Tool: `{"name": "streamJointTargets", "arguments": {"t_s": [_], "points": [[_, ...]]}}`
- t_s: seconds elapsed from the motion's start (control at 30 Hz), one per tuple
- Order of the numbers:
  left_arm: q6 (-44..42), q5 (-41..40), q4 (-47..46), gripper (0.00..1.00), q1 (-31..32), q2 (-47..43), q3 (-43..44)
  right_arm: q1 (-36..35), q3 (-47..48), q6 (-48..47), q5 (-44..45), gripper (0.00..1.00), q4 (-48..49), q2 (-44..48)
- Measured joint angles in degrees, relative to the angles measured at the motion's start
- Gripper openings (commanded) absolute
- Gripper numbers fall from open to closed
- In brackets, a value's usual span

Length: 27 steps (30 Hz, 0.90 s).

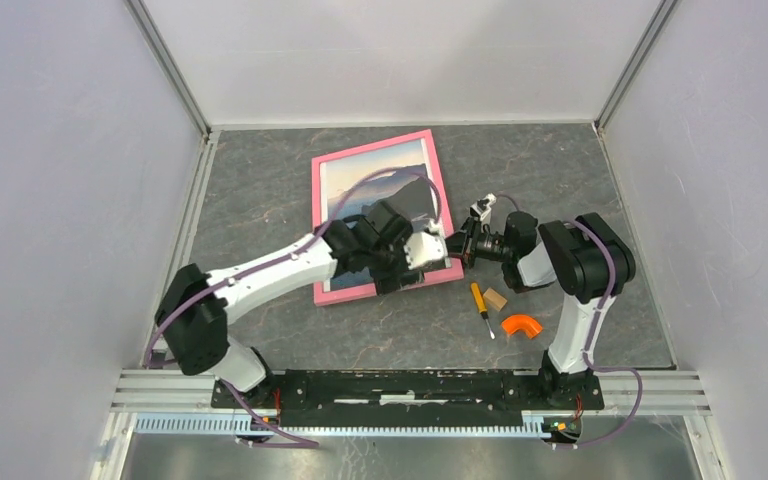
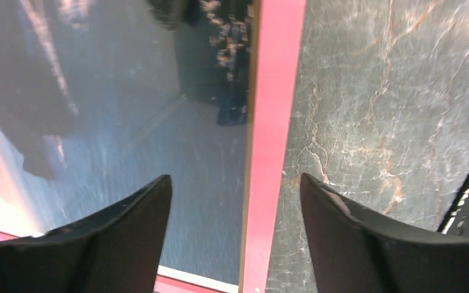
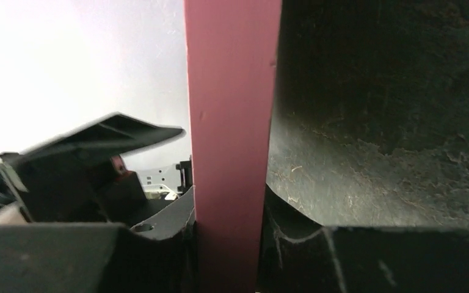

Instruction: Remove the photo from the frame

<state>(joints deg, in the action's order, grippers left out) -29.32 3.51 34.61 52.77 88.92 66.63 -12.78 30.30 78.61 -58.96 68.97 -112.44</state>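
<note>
Pink-rimmed rectangular picture frame (image 1: 318,230) (image 2: 275,122) (image 3: 232,122) lies face up on the grey marbled bench (image 1: 260,180). The rectangular sea-and-cliffs photo print (image 1: 375,180) (image 2: 98,122) sits inside the frame, behind reflective glazing. Left tool (image 1: 428,250) (image 2: 235,183) is over the middle of the frame's near edge with its fingers apart, straddling the pink rim without gripping it. Right tool (image 1: 457,248) (image 3: 229,238) is at the frame's right edge by the near right corner, clamped on the rim. Can't tell whether that edge is raised. Just off that corner on the bench: a yellow-handled screwdriver (image 1: 480,305), a small wooden block (image 1: 496,298) and an orange curved piece (image 1: 522,325).
</note>
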Motion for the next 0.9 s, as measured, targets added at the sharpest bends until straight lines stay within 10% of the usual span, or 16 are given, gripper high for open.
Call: {"name": "streamJointTargets", "arguments": {"t_s": [0.37, 0.9], "points": [[10.8, 10.9, 1.3, 1.00, -23.0, -14.2, 5.5, 0.2, 12.6, -18.4, 1.4, 0.00, -33.6, 10.9], [31.8, 21.1, 1.7, 1.00, -47.4, -19.8, 6.1, -1.2, 68.3, -63.8, 13.5, 0.00, -106.0, 6.5]]}}
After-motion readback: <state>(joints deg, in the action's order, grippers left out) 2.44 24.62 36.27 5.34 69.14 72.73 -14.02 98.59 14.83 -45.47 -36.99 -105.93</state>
